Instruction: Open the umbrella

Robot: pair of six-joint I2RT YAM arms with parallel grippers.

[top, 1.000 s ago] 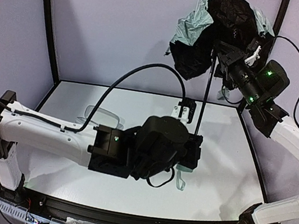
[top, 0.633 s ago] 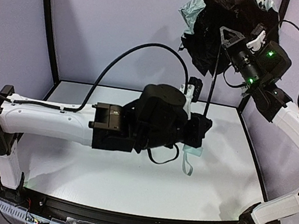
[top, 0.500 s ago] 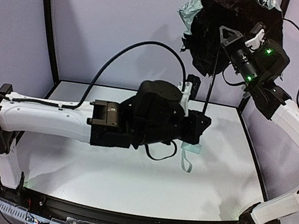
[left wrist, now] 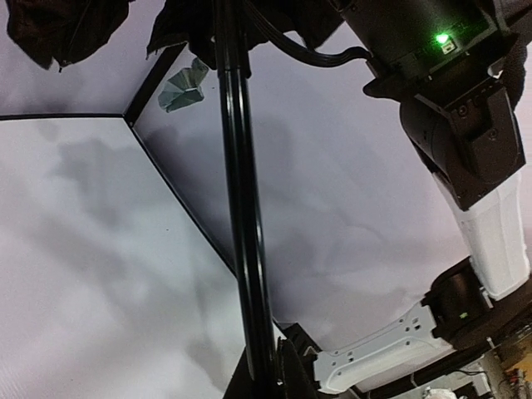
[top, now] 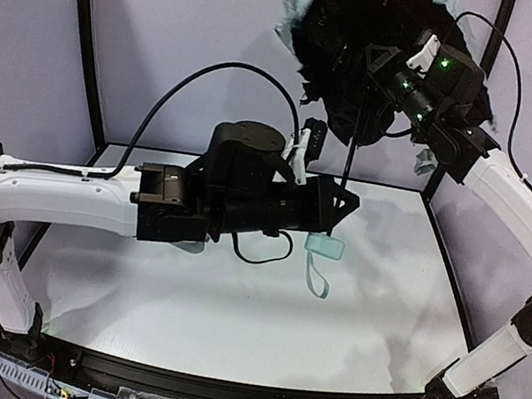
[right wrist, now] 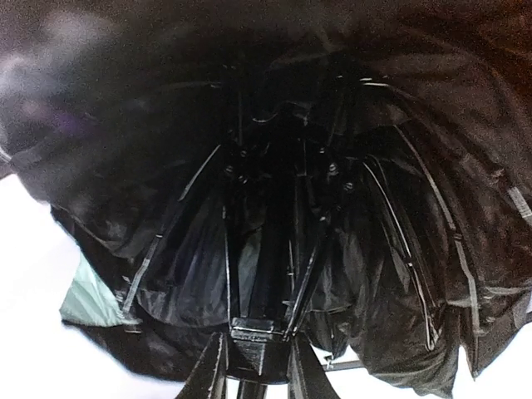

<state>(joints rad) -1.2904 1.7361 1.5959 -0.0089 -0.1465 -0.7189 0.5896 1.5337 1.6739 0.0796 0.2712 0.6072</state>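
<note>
Your left claw (top: 343, 204) is pressed together on the umbrella (top: 344, 40), low on its thin black shaft (left wrist: 237, 166), just above the pale green handle (top: 323, 246), whose strap (top: 316, 276) dangles over the white surface (top: 229, 305). Your right claw (right wrist: 258, 370) pinches the black runner (right wrist: 259, 337) higher up the upright shaft, right under the bunched canopy (right wrist: 374, 249), which is black inside and mint at the edges
</note>
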